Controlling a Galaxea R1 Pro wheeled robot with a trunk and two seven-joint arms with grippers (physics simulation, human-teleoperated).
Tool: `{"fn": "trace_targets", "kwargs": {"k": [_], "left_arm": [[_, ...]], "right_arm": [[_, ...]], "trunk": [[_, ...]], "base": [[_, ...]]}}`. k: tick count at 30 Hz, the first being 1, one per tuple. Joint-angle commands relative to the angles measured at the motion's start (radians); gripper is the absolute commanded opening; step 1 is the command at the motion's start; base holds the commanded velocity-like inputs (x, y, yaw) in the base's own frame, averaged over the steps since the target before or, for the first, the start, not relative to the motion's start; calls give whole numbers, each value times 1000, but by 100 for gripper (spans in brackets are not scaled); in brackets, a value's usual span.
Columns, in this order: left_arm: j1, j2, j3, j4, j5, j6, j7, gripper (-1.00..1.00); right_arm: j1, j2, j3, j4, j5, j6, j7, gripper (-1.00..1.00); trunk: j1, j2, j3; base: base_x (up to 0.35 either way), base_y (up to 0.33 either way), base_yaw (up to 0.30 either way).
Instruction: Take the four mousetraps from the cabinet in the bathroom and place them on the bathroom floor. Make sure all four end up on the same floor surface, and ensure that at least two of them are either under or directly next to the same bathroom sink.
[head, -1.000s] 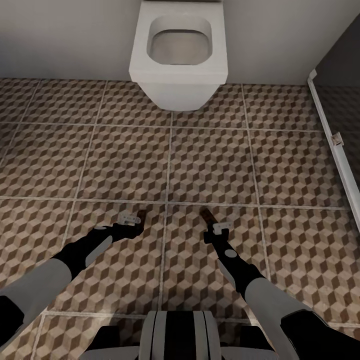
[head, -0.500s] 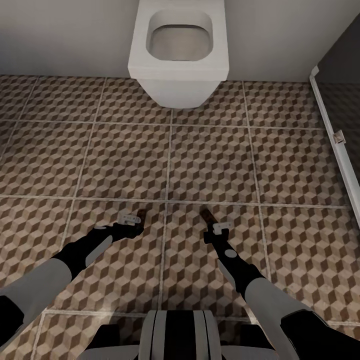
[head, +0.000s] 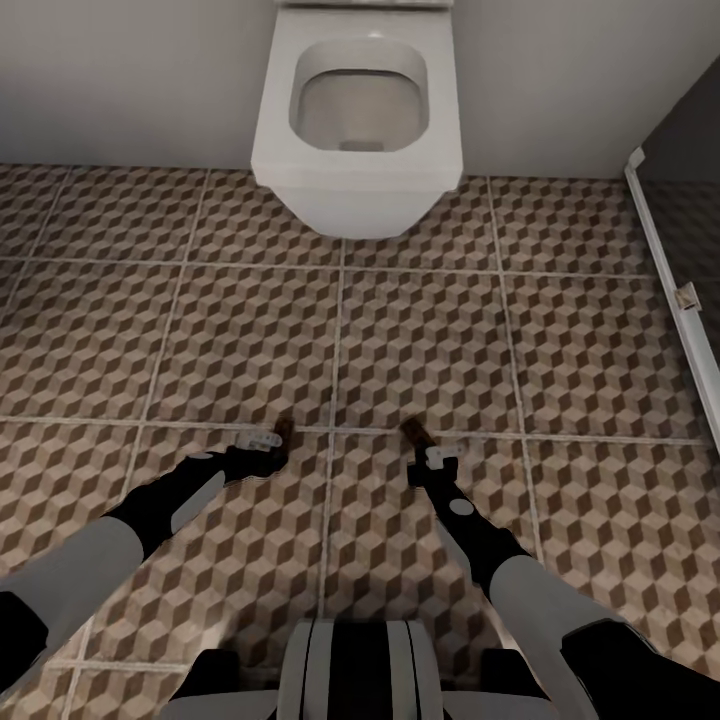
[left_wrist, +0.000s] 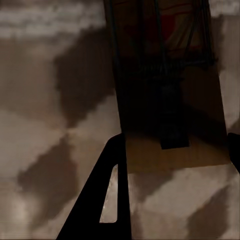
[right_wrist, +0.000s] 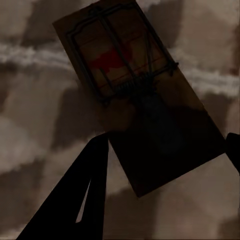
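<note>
I hold one mousetrap in each hand above the bathroom floor (head: 430, 330). My left gripper (head: 268, 440) is shut on a small brown wooden mousetrap (head: 283, 430), whose board and dark wire parts show close up in the left wrist view (left_wrist: 170, 100) beside one dark finger (left_wrist: 102, 205). My right gripper (head: 425, 447) is shut on a second mousetrap (head: 413, 431), seen slanted in the right wrist view (right_wrist: 145, 115) with a red patch under its wire. Both traps hang a little above the cube-patterned tiles. The cabinet and the sink are out of view.
A white square toilet (head: 355, 120) stands against the pale wall straight ahead. At the right, a white rail (head: 670, 290) edges a darker shower area (head: 690, 130). Open tiles lie between my grippers and the toilet.
The whole view has shifted: the toilet sits slightly lower and nearer, so the camera moved. Both grippers keep the same pose with their traps.
</note>
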Motion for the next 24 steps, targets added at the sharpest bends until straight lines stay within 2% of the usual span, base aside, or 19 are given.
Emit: {"fn": "trace_targets", "kwargs": {"k": [1,24], "left_arm": [[-1,1,-3,-1,1,2,0,-100],[-1,0,-3,-2,1,2,0,-100]], "right_arm": [[-1,0,8,1,-9,-4,-5,-100],[-1,-2,8,1,-9,-4,-5,-100]], "trunk": [[0,0,0],[0,0,0]], "base": [[216,0,0],[199,0,0]]}}
